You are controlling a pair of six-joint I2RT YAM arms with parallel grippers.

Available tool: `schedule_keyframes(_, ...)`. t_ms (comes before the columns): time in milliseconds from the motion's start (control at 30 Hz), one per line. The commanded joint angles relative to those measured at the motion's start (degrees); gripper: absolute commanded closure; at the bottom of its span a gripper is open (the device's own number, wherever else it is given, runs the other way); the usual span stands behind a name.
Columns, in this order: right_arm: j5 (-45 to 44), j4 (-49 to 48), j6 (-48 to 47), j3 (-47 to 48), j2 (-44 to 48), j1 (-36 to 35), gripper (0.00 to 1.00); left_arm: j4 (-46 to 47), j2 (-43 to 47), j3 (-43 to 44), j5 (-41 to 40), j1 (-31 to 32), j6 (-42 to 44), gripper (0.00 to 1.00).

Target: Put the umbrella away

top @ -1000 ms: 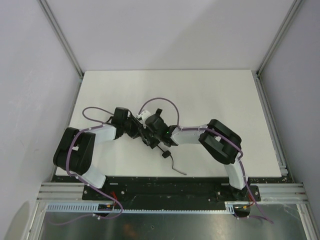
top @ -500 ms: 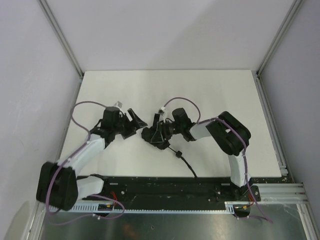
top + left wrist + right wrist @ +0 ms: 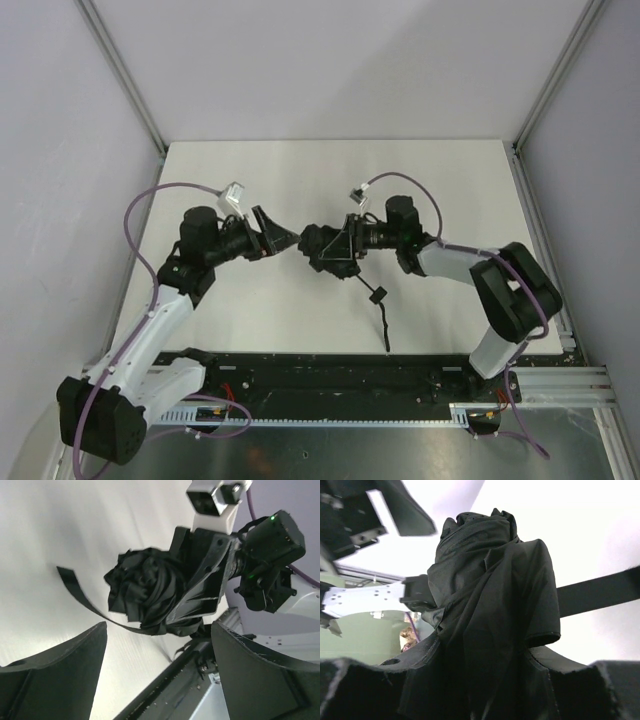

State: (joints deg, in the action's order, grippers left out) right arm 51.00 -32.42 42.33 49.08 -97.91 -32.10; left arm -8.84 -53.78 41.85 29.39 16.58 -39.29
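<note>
The black umbrella (image 3: 320, 246) is folded into a crumpled bundle of fabric, held off the table at mid-table. My right gripper (image 3: 340, 245) comes in from the right and is shut on that canopy bundle (image 3: 490, 605), with fabric filling the space between its fingers. The umbrella's small handle (image 3: 377, 293) and wrist strap (image 3: 386, 330) hang down toward the near edge. A flat closure strap (image 3: 75, 587) trails off the bundle. My left gripper (image 3: 280, 238) faces the bundle (image 3: 147, 590) from the left, open, a short gap away, with nothing between its fingers (image 3: 60, 670).
The white table (image 3: 450, 190) is walled by grey panels on three sides. A black base rail (image 3: 330, 370) runs along the near edge under both arms. Purple cables (image 3: 140, 210) loop above each wrist.
My left gripper has opened and risen, to the left of the umbrella. The right arm has swung out to the right, keeping its grip on the bundle, which now sits farther up the table.
</note>
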Motion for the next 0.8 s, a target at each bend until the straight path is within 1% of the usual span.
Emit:
schedule_keyframes(0,2.8,-2.6,3.7,0.4,6.9,2.7,1.0,4.3,-1.7,0.3,9.1,0.5,-4.4,0.13)
schedule_keyframes(100,2.7,-1.6,4.4,0.4,10.3,5.4,1.0,6.0,-0.7,0.4,9.3,1.2,-6.0,0.13)
schedule_keyframes(167,1.6,0.8,3.7,0.5,12.9,7.7,1.0,6.5,0.2,0.6,9.1,1.4,-6.5,0.13)
schedule_keyframes(267,-1.9,12.7,-1.5,2.2,18.0,12.2,1.0,6.8,0.3,0.8,10.0,1.5,-7.2,0.14)
schedule_keyframes(333,-6.2,23.4,-6.9,4.4,21.4,15.6,1.0,7.1,0.4,0.9,10.4,1.8,-7.6,0.13)
schedule_keyframes(400,-14.0,34.8,-13.0,8.0,24.6,18.5,1.0,7.3,0.5,0.8,10.7,2.0,-7.9,0.13)
schedule_keyframes(467,-24.3,45.0,-19.2,12.3,27.4,20.8,1.0,7.6,0.6,0.9,11.2,2.2,-8.0,0.13)
schedule_keyframes(533,-35.3,52.3,-24.3,15.9,29.6,21.9,1.0,7.8,1.0,1.0,11.8,2.4,-8.0,0.13)
schedule_keyframes(600,-43.8,56.5,-28.7,18.5,30.9,22.2,1.0,7.8,1.5,0.9,12.2,2.4,-8.1,0.12)
schedule_keyframes(667,-48.9,58.4,-32.0,19.9,31.3,22.1,1.0,7.9,2.0,0.7,12.7,2.4,-8.1,0.12)
schedule_keyframes(733,-55.0,59.1,-35.0,20.3,30.9,20.5,1.0,8.0,2.5,0.2,13.1,2.4,-8.2,0.12)
schedule_keyframes(767,-58.5,59.3,-36.7,20.3,30.2,18.6,1.0,8.0,3.0,-0.2,13.3,2.4,-8.3,0.12)
